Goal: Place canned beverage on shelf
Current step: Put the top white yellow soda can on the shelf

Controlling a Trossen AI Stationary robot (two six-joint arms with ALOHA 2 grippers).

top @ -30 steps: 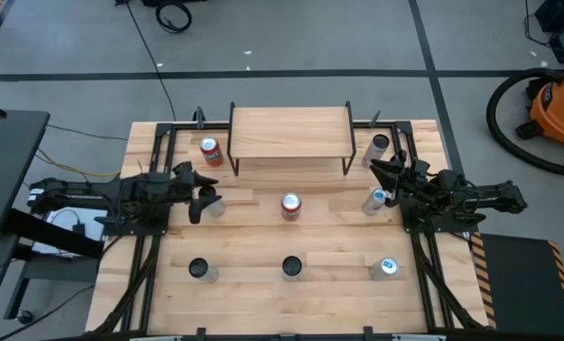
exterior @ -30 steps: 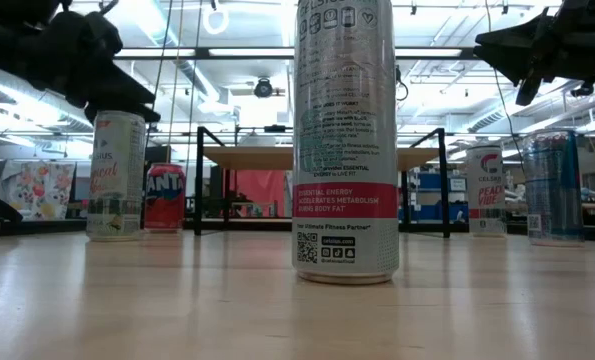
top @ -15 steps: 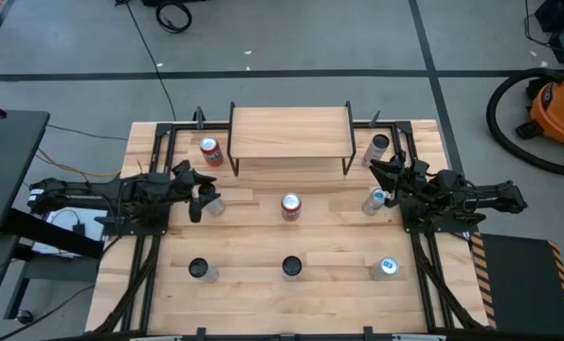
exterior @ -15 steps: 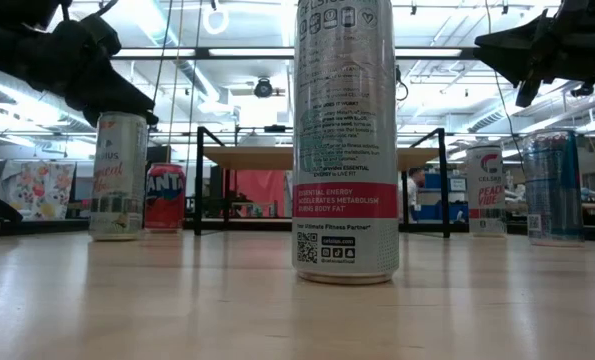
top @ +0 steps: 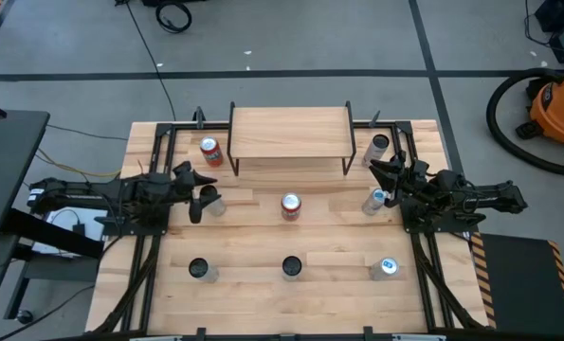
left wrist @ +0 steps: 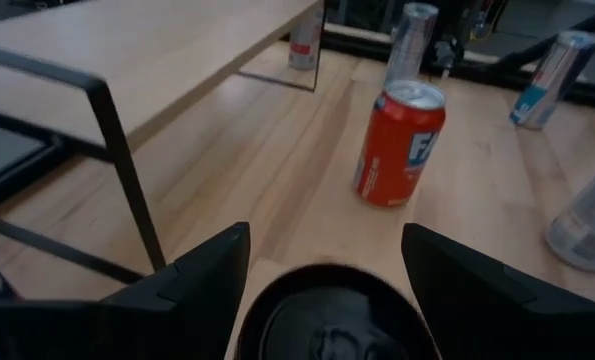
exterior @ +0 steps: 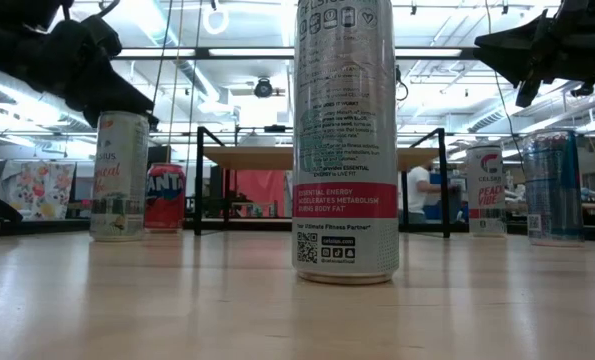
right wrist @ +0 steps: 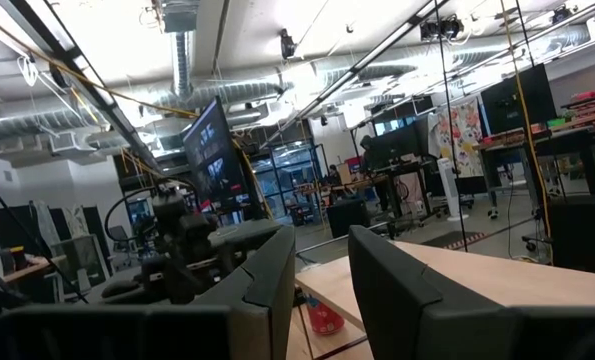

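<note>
The shelf (top: 289, 133) stands on black legs at the table's far middle, with nothing on top. A pale can (top: 213, 203) (exterior: 118, 175) stands upright on the table left of centre, and my left gripper (top: 204, 194) (left wrist: 324, 240) is shut on it. In the left wrist view the can's dark top (left wrist: 327, 315) fills the gap between the two fingers. My right gripper (top: 375, 166) (right wrist: 322, 265) hangs at the table's right side, raised and pointing slightly upward. Its fingers stand a narrow gap apart with nothing between them. My left gripper pinches the pale can between its two fingers, on opposite sides just below the top rim (left wrist: 260, 300). The fingers come from the table's left, nearly level and tipped a little down. The can stands upright with its base (exterior: 117, 235) on the table.
A red can (top: 210, 152) (left wrist: 399, 145) stands left of the shelf and a red-topped can (top: 290, 206) at the table's middle. Two cans (top: 378, 147) (top: 376, 199) stand by the right gripper. Three more (top: 198, 270) (top: 291, 268) (top: 388, 267) line the near edge.
</note>
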